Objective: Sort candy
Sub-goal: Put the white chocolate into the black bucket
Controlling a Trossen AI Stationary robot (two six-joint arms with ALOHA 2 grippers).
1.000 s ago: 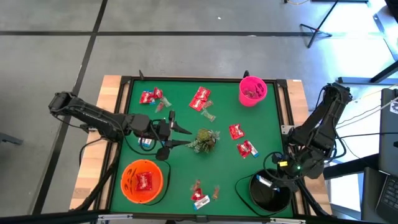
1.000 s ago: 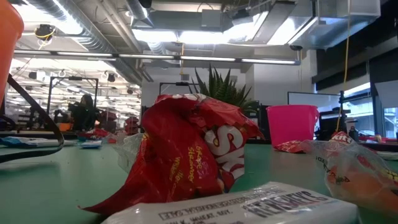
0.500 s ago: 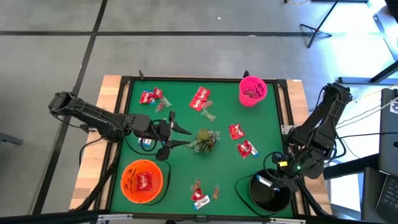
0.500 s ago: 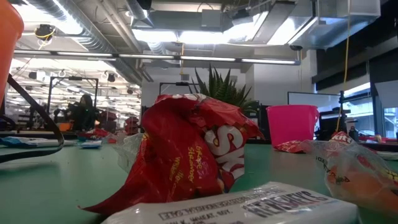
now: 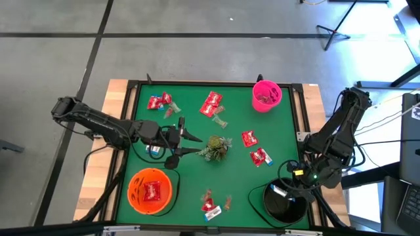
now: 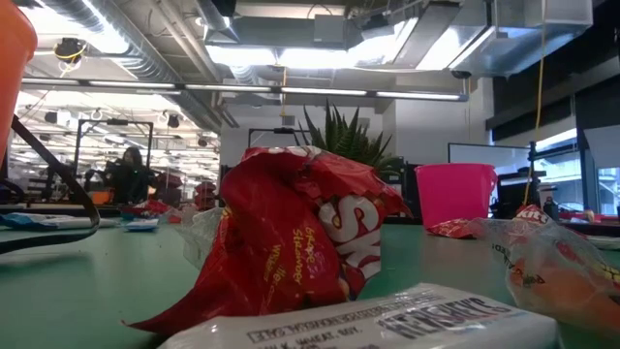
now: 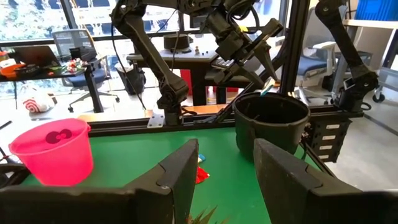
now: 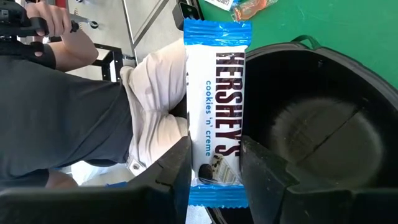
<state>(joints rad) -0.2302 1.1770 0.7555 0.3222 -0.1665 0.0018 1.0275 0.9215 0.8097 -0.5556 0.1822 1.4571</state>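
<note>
Red candy packets (image 5: 211, 103) lie scattered on the green table, and one lies in the orange bowl (image 5: 134, 196). Two more packets, one red (image 6: 291, 242) and one white (image 6: 387, 325), lie close before the low view. My left gripper (image 5: 191, 143) stands open and empty, level, just left of the green sprig (image 5: 215, 147). My right gripper (image 8: 216, 186) hangs over the black bowl (image 5: 285, 206) at the near right corner, shut on a white-and-blue candy bar (image 8: 217, 93). My right gripper pinches the white-and-blue bar between its two fingers, at one end of the wrapper (image 8: 214, 163). The bar runs on past the fingertips, in line with the fingers. It is lifted clear, above the far half of the black bowl (image 8: 348, 74).
A pink bowl (image 5: 266, 96) with candy inside stands at the far right. A raised frame (image 5: 197, 84) borders the table. A person (image 8: 68, 106) stands just beyond the table's near edge, beside the black bowl.
</note>
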